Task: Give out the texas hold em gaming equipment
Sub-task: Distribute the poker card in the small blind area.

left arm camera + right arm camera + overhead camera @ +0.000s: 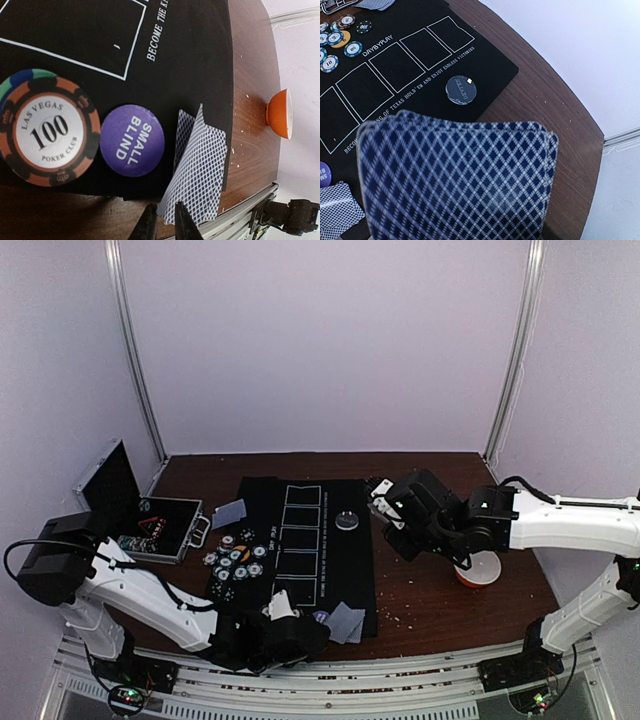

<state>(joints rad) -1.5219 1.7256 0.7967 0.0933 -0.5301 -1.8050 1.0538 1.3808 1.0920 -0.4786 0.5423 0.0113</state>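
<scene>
Left gripper [166,224] hangs low at the near right corner of the black mat [190,50]. Its tips are drawn almost together, with a thin slit between them, right at the corner of two dealt cards [197,167]. Whether that corner is pinched or free I cannot tell. The pair lies face down, one overlapping the other, half on the mat and half on bare wood.

I judge these cards light, thin, slick and bendy. The overhanging edge is the place to take them, since flat on the felt they offer nothing to bite. On the mat just beside them sit the purple small-blind disc [132,140] and a brown 100 chip [49,131]. Both look stiff and denser, best pinched across the rim.

My right gripper [385,505], over the mat's far right edge, is clamped on the deck of cards [455,180]. The deck is slightly fanned and likely to slide apart under a loose hold.

Only my left wrist view reads the lettering on the disc and the chip. Only the right wrist view shows the fanned deck, though the deck hides its own fingers there. The top view takes in the chip cluster [238,558] at the mat's left side, the open case [150,520] beyond that edge and the dealer disc [347,520], but my left arm covers its fingertips.
</scene>
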